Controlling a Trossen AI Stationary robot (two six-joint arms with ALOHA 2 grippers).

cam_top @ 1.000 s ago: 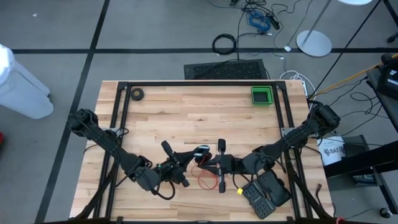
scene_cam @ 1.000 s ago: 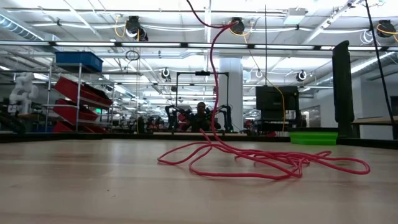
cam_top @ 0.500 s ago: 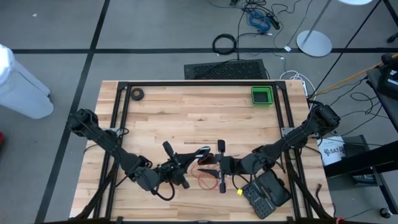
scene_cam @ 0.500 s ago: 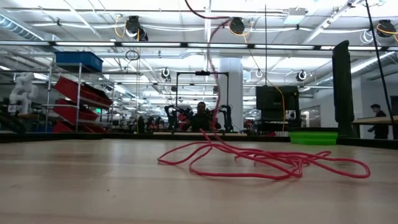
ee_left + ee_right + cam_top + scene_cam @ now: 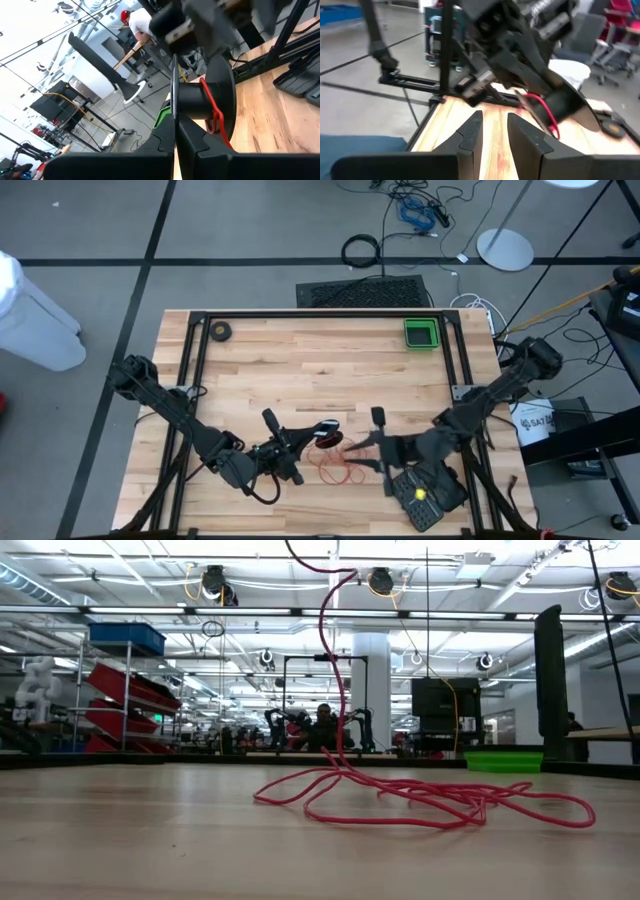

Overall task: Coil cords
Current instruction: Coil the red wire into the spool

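The small black reel (image 5: 205,100) has a few turns of the thin red cord (image 5: 212,107) on its hub. My left gripper (image 5: 175,127) is shut on it above the table's near middle (image 5: 326,428). From the reel the cord drops in one strand (image 5: 325,650) to a loose pile (image 5: 430,802) lying on the wood (image 5: 335,470). My right gripper (image 5: 492,125) stands open a little to the right of the reel (image 5: 352,450). It points at the reel with nothing between its fingers. My left gripper pinches one thin flange of the reel (image 5: 173,92) between its two fingers at the rim. The fingers lie about level and come from the table's left. The reel is lifted clear of the table, with the cord hanging slack from its hub.
A green bin (image 5: 421,333) stands at the far right and a small black ring-shaped roll (image 5: 220,331) at the far left. A black keypad-like device (image 5: 425,490) lies under my right arm near the front edge. Black frame rails run along the table's sides.
My right gripper has drawn back from the reel toward the table's right edge and risen a little. The upright strand of cord has swung sideways. The pile on the table has stayed put.
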